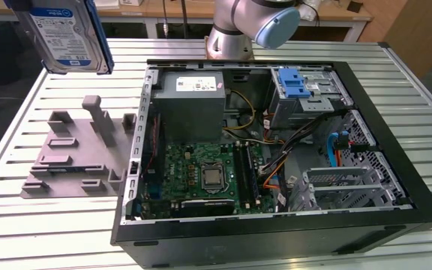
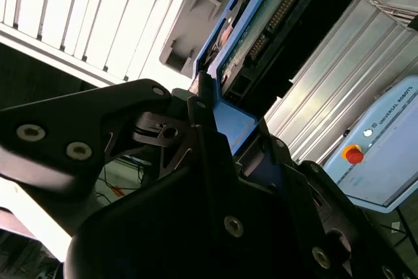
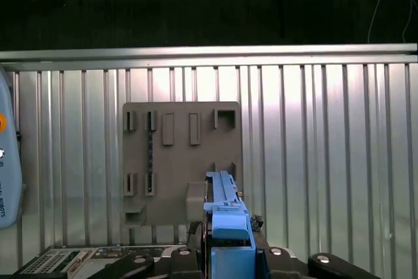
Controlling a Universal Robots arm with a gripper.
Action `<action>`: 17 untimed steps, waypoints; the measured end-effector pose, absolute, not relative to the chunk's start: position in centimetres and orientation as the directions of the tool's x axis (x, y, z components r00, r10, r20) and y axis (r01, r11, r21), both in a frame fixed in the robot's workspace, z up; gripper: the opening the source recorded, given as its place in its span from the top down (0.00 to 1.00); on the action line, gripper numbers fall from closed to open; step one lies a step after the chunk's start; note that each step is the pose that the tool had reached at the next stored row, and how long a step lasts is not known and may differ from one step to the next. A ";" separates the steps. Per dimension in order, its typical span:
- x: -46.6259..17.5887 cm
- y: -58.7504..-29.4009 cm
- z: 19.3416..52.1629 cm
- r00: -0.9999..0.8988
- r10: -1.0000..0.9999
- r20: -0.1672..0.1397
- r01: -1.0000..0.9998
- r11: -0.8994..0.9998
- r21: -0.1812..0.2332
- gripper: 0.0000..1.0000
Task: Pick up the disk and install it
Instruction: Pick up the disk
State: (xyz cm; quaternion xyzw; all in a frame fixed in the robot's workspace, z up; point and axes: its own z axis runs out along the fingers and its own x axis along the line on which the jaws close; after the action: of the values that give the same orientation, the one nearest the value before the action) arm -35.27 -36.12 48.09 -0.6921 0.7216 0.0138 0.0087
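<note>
Gripper [image 2: 219, 112] in the second wrist view is clamped on the blue carrier edge of the disk [image 2: 261, 24]. In the first wrist view the disk stands edge-on between the black fingers [image 3: 196, 230], over the grey slotted fixture [image 3: 176, 155] on the slatted table [image 3: 313, 161]. In the exterior view it hangs raised at the exterior view's left, apart from the open computer case [image 1: 276, 236].

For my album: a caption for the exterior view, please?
The disk held high over the grey holder, beside the open computer case.
</note>
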 end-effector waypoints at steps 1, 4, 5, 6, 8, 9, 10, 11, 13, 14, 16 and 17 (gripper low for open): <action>-35.3 -36.1 48.1 -0.042 -0.999 -0.032 -0.999 0.041 0.008 0.64; -35.3 -36.1 48.1 -0.042 -0.999 -0.032 -0.999 0.041 0.008 0.64; -35.3 -36.1 48.1 -0.042 -0.999 -0.032 -0.999 0.041 0.008 0.64; -35.3 -36.1 48.1 -0.042 -0.999 -0.032 -0.999 0.041 0.008 0.64; -35.3 -36.1 48.1 -0.042 -0.999 -0.032 -0.999 0.041 0.008 0.64; -35.3 -36.1 48.1 -0.042 -0.999 -0.032 -0.999 0.041 0.008 0.64; -35.3 -36.1 48.1 -0.042 -0.999 -0.032 -0.999 0.041 0.008 0.64; -35.2 -36.1 48.1 -0.041 -0.999 -0.032 -0.999 0.041 0.008 0.64; -35.0 -36.1 48.1 -0.042 -0.999 -0.032 -0.999 0.041 0.008 0.64; -34.8 -36.1 48.1 -0.042 -0.999 -0.032 -0.999 0.041 0.008 0.64; -34.5 -36.2 48.1 -0.042 -0.999 -0.032 -0.999 0.041 0.008 0.64; -34.3 -36.3 48.1 -0.042 -0.999 -0.032 -0.999 0.041 0.008 0.64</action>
State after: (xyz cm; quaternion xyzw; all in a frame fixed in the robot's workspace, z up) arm -34.34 -36.26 48.09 -0.6922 0.7215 0.0138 0.0087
